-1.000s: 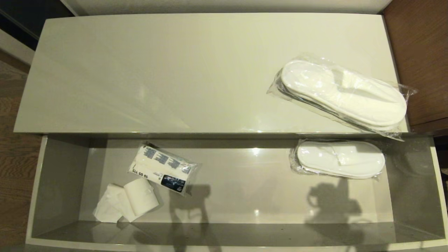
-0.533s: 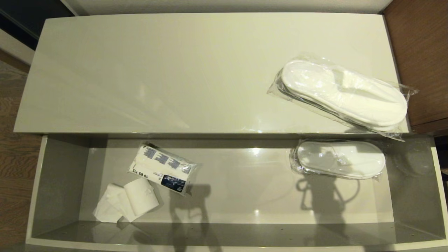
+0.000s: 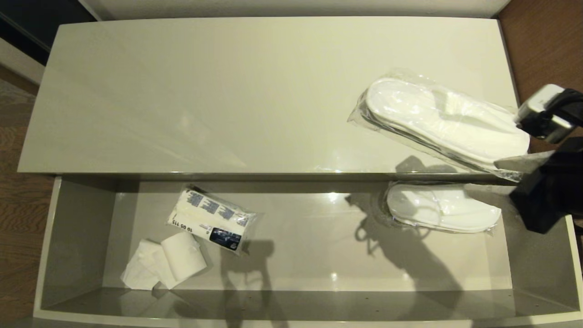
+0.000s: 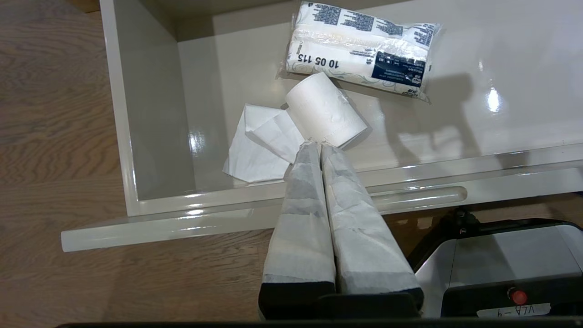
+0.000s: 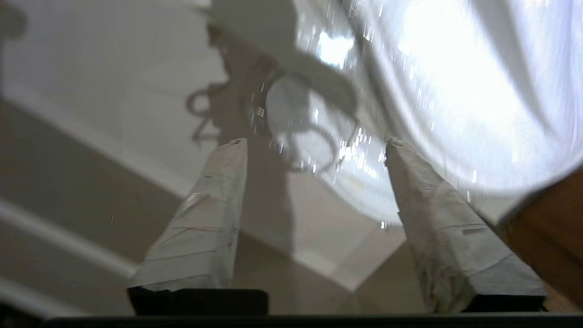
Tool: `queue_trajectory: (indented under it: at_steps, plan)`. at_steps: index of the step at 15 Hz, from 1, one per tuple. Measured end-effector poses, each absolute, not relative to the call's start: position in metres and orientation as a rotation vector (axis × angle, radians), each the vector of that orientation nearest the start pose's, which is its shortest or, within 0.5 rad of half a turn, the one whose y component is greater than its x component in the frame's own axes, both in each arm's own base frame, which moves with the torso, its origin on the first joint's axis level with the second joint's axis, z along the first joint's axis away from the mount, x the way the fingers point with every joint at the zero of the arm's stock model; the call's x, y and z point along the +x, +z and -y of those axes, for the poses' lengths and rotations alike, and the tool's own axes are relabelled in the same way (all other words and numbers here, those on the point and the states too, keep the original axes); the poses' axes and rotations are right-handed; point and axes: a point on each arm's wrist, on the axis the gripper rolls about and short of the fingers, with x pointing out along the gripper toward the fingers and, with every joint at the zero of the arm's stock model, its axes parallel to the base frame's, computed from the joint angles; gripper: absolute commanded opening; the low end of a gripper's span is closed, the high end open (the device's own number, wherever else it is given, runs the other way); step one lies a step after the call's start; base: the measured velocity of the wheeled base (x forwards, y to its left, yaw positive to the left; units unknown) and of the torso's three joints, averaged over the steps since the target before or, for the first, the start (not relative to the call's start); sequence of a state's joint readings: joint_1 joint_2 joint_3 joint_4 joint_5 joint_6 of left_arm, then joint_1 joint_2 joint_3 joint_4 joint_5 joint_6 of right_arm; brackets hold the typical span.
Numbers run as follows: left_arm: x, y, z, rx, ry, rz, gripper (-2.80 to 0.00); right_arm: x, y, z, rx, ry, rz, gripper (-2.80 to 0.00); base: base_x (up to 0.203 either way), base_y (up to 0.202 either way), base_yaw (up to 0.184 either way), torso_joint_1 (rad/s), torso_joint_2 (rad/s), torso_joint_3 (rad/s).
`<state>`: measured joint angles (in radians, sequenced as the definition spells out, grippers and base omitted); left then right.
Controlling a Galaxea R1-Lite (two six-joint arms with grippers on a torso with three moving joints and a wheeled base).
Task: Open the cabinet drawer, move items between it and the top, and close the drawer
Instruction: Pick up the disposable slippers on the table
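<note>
With the cabinet drawer [image 3: 300,300] open, the right gripper [image 5: 314,146], jaws spread and empty, is poised at the top's [image 3: 227,91] right front corner beside the wrapped slippers [image 3: 448,120]; closing on them is judged next.

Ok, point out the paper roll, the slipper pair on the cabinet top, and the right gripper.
paper roll [image 3: 184,255], head view, on its rolled body inside the drawer.
slipper pair on the top [image 3: 446,120], head view, middle of the upper slipper.
right gripper [image 5: 314,150], right wrist view, midway between its open fingertips.
</note>
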<state>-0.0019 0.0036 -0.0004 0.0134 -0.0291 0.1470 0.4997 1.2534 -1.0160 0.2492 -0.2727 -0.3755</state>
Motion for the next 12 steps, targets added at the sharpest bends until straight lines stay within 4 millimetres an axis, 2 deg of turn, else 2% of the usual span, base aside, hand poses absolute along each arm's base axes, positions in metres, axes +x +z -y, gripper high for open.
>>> queue_trajectory:
  at_steps: [5,9,12]
  plan:
    - [-0.023,0.074,0.001,0.147,-0.033,-0.015,-2.8,0.22,0.275,-0.102,-0.557,0.147,-0.215,0.0,0.0,0.0,0.0,0.0,0.0,0.0]
    - [-0.023,0.074,0.001,0.147,-0.034,-0.015,-2.8,0.228,0.284,-0.105,-0.623,0.082,-0.154,0.0,0.0,0.0,0.0,0.0,0.0,0.0]
    - [-0.023,0.074,0.001,0.148,-0.032,-0.015,-2.8,0.234,0.279,-0.1,-0.623,0.066,-0.18,0.0,0.0,0.0,0.0,0.0,0.0,0.0]
